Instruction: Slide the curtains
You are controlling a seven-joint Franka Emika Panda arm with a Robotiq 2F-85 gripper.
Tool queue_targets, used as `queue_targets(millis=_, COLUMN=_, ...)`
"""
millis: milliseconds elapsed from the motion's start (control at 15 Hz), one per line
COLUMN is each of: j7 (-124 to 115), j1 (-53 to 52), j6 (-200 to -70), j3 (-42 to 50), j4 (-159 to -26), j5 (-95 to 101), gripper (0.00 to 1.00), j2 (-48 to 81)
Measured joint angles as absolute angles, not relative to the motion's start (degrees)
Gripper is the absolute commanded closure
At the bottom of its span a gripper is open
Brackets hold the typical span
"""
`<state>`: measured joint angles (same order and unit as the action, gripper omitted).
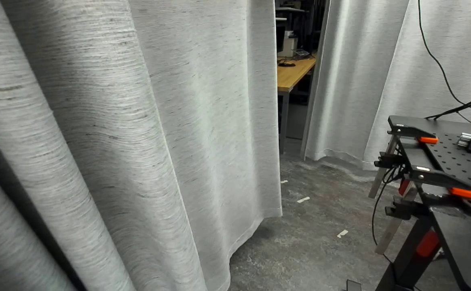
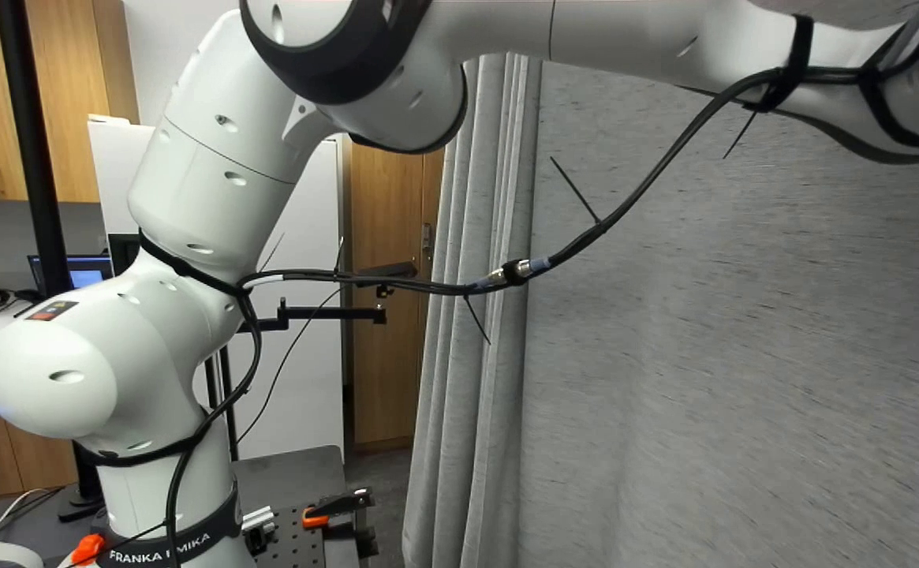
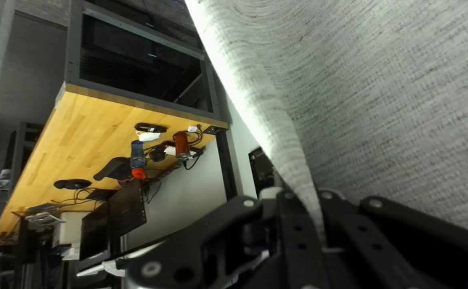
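The curtains (image 1: 211, 121) are a light-grey streaked drape with deep vertical folds, filling much of an exterior view. They also hang behind the arm in an exterior view (image 2: 727, 355), with gathered folds left of a flatter stretch. In the wrist view the streaked cloth (image 3: 378, 100) covers the upper right. Its bright edge narrows down between the two black fingers of my gripper (image 3: 304, 196). The fingers are close together, pinching the cloth. The fingertips' far sides are partly hidden by the cloth. The gripper is out of view in both exterior views.
A paler curtain (image 1: 352, 89) hangs beyond a gap showing a wooden desk (image 1: 294, 74). The desk also shows in the wrist view (image 3: 97, 132). A black table (image 1: 413, 161) with orange-tipped clamps (image 1: 463, 192) stands right. Cables run along the white arm (image 2: 214, 181).
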<state>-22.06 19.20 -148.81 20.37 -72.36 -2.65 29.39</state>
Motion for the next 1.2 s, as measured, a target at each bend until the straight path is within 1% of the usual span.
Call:
queue_targets(millis=600, j7=-25.7, j1=30.7, j6=-139.0, j3=23.1, j4=-62.0, j5=-4.3, gripper=0.99, j2=36.0)
queue_targets(millis=1000, j7=-30.8, j1=38.8, j6=-129.3, j3=24.0, j4=-48.8, j5=-6.1, gripper=0.99, j2=42.2)
queue_targets(millis=1200, j7=-34.9, j1=40.5, j6=-124.5, j3=24.0, j4=-42.4, j5=-6.1, gripper=0.99, j2=45.3)
